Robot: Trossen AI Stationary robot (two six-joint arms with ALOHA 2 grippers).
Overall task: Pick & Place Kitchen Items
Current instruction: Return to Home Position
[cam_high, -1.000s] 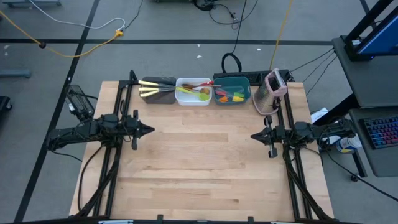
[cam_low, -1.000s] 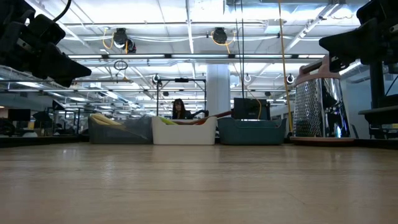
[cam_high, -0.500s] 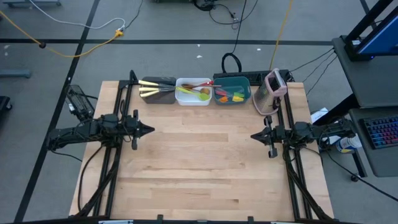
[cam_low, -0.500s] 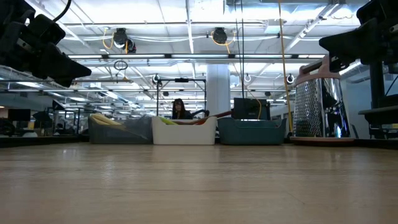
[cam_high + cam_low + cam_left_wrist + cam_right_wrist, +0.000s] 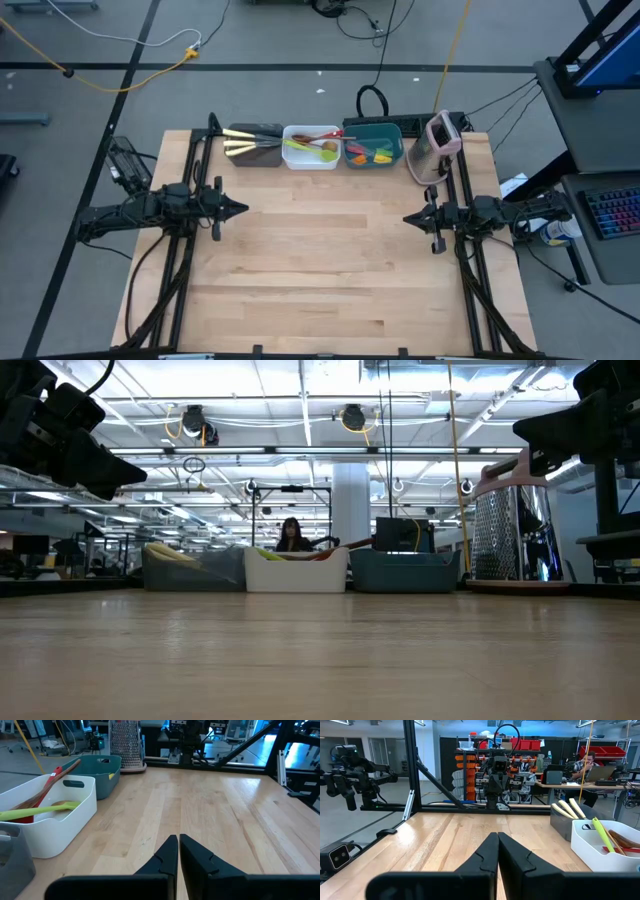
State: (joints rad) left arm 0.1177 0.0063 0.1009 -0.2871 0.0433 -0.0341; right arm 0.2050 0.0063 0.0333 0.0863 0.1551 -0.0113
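Two end effectors, both empty and clear of the surface:
- left end effector, at the 9 o'clock edge of the worktop, fingers pressed together tip to tip, pointing toward 3 o'clock
- right end effector, at the 3 o'clock edge, fingers likewise closed on nothing, pointing toward 9 o'clock

Three tubs in one row, close side by side along the 12 o'clock edge, listed from 11 toward 1 o'clock:
- dark tub, holding the knives; three cream handles show over its rim in the right wrist view
- white tub, holding the spoons; one long green one lies across the tub, with red and wooden ones beside it, and the full count cannot be told
- teal tub, holding the spatulas; orange, green and yellow heads show, number uncertain

One pink-and-grey appliance, upright at the 1 o'clock corner, just beside the teal tub

No utensil lies loose on the worktop; the bare wood runs from centre to the 6 o'clock edge
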